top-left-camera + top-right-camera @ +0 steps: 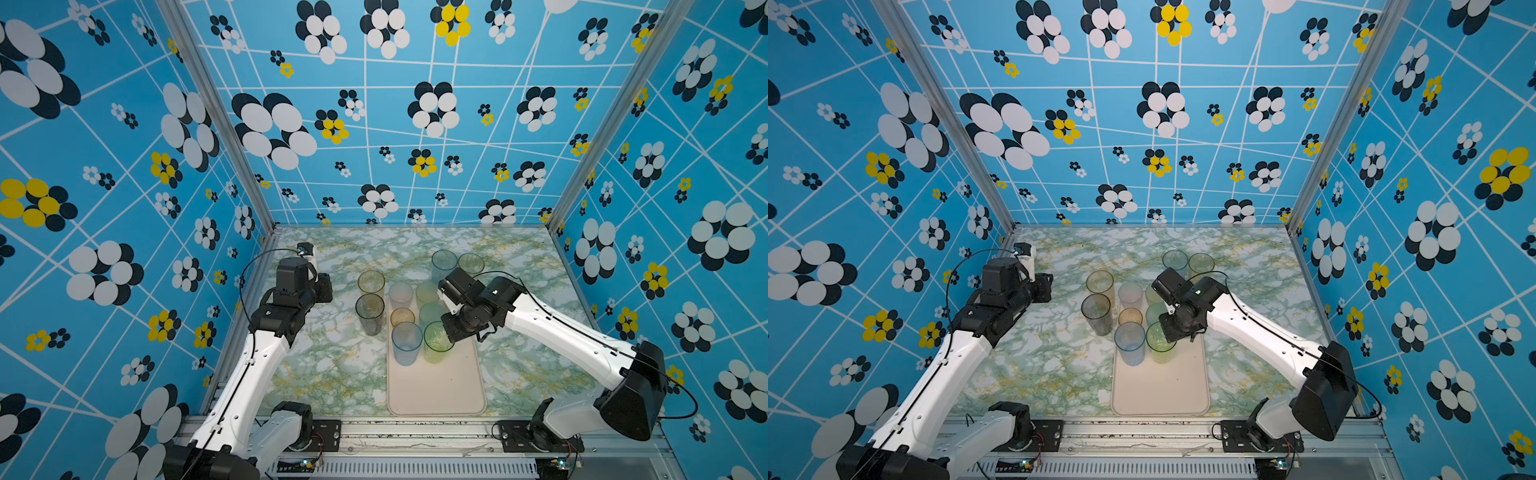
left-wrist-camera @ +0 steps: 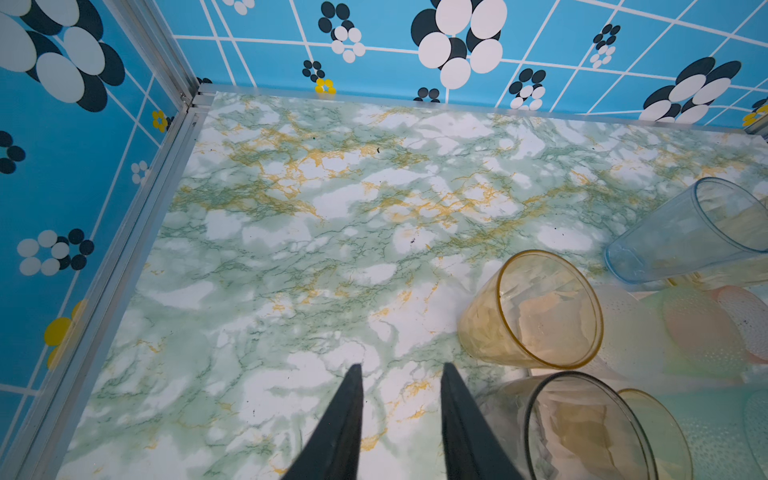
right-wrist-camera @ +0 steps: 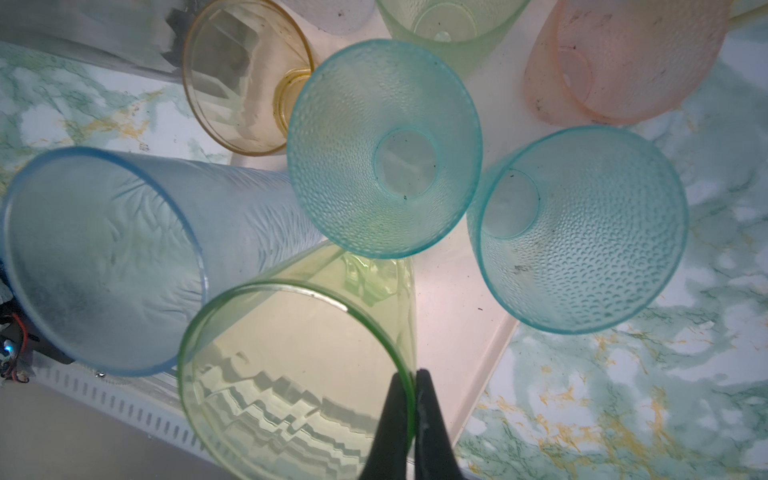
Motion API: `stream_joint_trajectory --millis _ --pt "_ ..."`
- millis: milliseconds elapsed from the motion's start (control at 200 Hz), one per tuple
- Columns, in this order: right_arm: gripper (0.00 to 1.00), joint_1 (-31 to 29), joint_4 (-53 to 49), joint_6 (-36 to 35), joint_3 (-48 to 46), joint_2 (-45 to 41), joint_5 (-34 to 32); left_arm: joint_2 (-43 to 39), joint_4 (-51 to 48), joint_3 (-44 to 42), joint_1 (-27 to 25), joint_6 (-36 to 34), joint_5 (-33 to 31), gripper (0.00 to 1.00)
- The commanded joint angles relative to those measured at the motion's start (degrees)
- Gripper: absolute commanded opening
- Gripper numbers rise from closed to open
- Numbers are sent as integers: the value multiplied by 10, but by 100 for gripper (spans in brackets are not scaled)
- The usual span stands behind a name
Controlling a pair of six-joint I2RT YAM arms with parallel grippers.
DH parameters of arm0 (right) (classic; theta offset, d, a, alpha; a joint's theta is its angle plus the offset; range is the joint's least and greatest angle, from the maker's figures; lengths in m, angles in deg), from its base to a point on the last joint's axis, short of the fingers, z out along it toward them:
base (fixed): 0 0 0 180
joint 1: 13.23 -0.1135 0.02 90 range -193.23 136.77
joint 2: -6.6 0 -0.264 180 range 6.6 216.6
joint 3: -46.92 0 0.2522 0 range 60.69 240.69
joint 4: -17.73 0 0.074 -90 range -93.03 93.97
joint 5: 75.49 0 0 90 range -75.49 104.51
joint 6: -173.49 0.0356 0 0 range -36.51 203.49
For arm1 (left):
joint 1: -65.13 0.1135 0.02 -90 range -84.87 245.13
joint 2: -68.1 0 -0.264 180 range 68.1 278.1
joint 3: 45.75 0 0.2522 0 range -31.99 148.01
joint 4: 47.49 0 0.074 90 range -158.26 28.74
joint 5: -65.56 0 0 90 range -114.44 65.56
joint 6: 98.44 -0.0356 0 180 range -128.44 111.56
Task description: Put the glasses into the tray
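Right gripper (image 3: 409, 376): clenched on the rim of the green glass (image 3: 299, 374), one finger inside the wall and one outside. In both top views the green glass (image 1: 436, 341) stood upright over the tray (image 1: 436, 386), about halfway along it and just beside the blue glass (image 1: 406, 343). Could not tell whether its base rested on the tray or hung just above it.

The tray ran from the near edge of the bench (image 1: 324, 365) towards the middle. On its far half stood:
- the blue glass
- a short amber glass (image 1: 402, 316)
- a whitish glass (image 1: 401, 293)
- a dimpled teal glass (image 1: 432, 312)

The right wrist view showed a second teal glass (image 3: 582, 228) at the tray's rim and a pink glass (image 3: 623, 62) past it. Both were hidden under the arm in the top views.

Off the tray, on the bench:
- a yellow glass (image 1: 371, 282) and a smoky grey glass (image 1: 370, 311), just beside the tray's far left corner
- a tall bluish glass (image 1: 444, 259) and an olive glass (image 1: 471, 262), beyond the tray's far end

Left gripper (image 2: 399, 370): jaws parted with nothing between them, above bare bench to the left of the yellow and grey glasses.
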Motion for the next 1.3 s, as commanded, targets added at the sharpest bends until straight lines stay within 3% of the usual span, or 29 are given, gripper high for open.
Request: stream_joint_trajectory --millis 0,610,915,1295 --pt "2 6 12 6 -8 -1 11 5 -9 15 7 -10 -3 33" --pt "3 20 31 12 -37 -6 13 4 -10 17 7 -10 -4 33" --pt "18 21 32 12 -39 -12 12 4 -11 17 7 -11 -4 33" --pt "21 21 32 13 -41 -20 12 5 -12 19 7 -11 -3 33"
